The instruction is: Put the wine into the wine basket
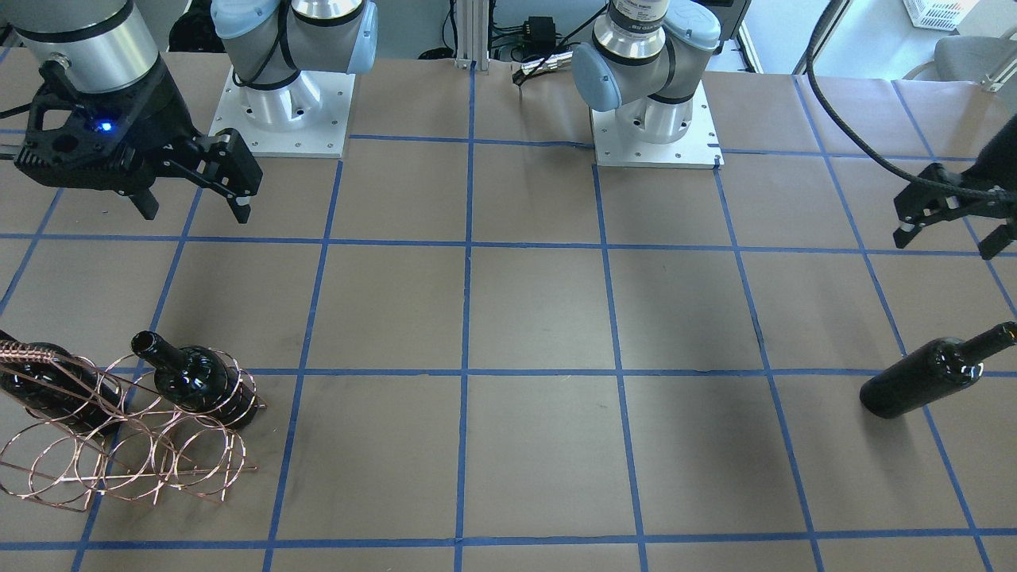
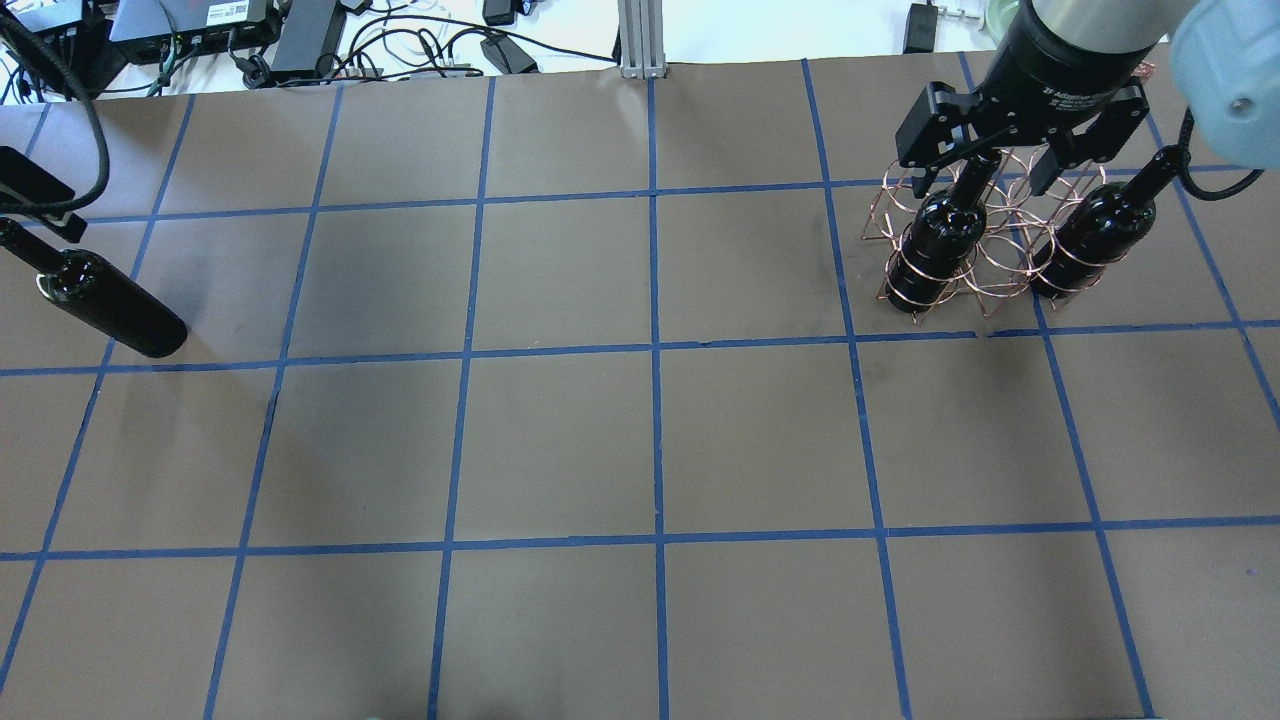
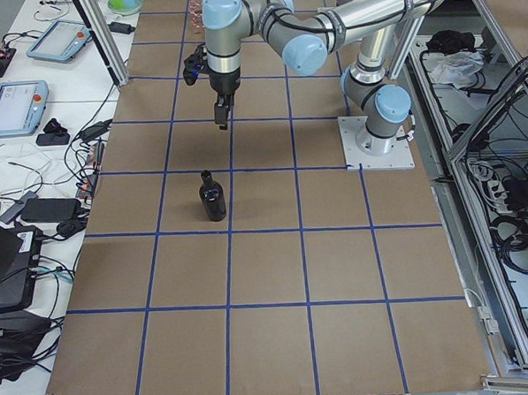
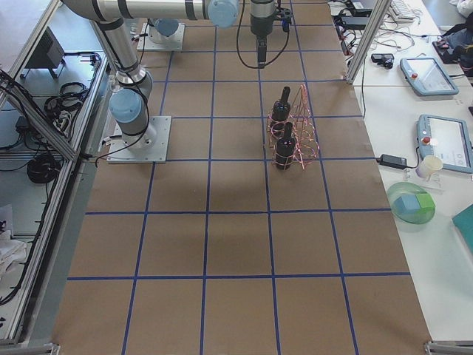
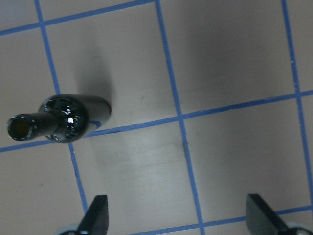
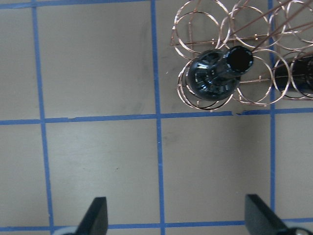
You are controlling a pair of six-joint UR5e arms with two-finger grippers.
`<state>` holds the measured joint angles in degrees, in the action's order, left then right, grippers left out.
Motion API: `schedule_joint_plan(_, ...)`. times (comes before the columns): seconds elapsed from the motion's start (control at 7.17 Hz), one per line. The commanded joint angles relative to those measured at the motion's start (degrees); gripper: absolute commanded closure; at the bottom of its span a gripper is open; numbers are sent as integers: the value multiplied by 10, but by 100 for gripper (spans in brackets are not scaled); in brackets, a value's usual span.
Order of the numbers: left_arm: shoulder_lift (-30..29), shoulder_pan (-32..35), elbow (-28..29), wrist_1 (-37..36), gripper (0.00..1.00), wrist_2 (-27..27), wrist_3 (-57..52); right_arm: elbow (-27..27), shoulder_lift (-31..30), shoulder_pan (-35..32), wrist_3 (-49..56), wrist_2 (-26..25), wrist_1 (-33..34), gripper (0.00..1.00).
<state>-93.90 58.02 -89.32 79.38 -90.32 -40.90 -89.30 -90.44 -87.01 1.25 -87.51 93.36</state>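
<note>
From the front-facing camera I saw the wine (image 1: 926, 385) standing alone on the table (image 1: 540, 318) at the far right of the picture. The left gripper (image 1: 945, 242) hung above it, toward the robot's side, jaws spread with nothing between them. At the lower left sat the wine basket (image 1: 119, 461) with two racked bottles (image 1: 199, 381) in its loops. The right gripper (image 1: 196, 210) hovered well apart from the basket, wide open and empty.

Overhead, the wine (image 2: 100, 300) was at the left edge. The left gripper (image 2: 40, 195) was only partly in frame just beyond it, and I could not read its jaws there. The right gripper (image 2: 985, 175) showed over the wine basket (image 2: 975, 270), fingers parted.

From the left-end camera the wine (image 3: 213, 198) stood upright, neck up. The left gripper (image 3: 222, 116) pointed down beyond it, clear of it.

From the right-end camera the wine basket (image 4: 305, 118) held both racked bottles (image 4: 285, 148), one behind the other. The right gripper (image 4: 260, 52) hung farther off.

On the left wrist camera the wine (image 5: 58, 120) lay at the left, away from the spread fingertips (image 5: 98, 215).

On the right wrist camera one racked bottle (image 6: 215, 73) sat in an end loop of the wine basket (image 6: 203, 22). The fingertips (image 6: 98, 215) were spread and apart from it.
</note>
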Motion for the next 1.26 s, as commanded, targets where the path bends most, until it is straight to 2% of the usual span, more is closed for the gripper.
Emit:
schedule_joint_plan(0.0,-36,-80,-21,-91,0,3,-16,-1,-5,-1,5,43,-4,0)
schedule_joint_plan(0.28,-77,-90,-25,-111,0,77,-16,-1,-4,-1,6,42,-36,0)
schedule_joint_plan(0.84,-121,-89,-36,-220,0,119,-35,-1,-5,0,7,34,-37,0)
schedule_joint_plan(1.12,-122,-87,-50,-225,0,117,-43,-1,-4,2,9,33,-37,0)
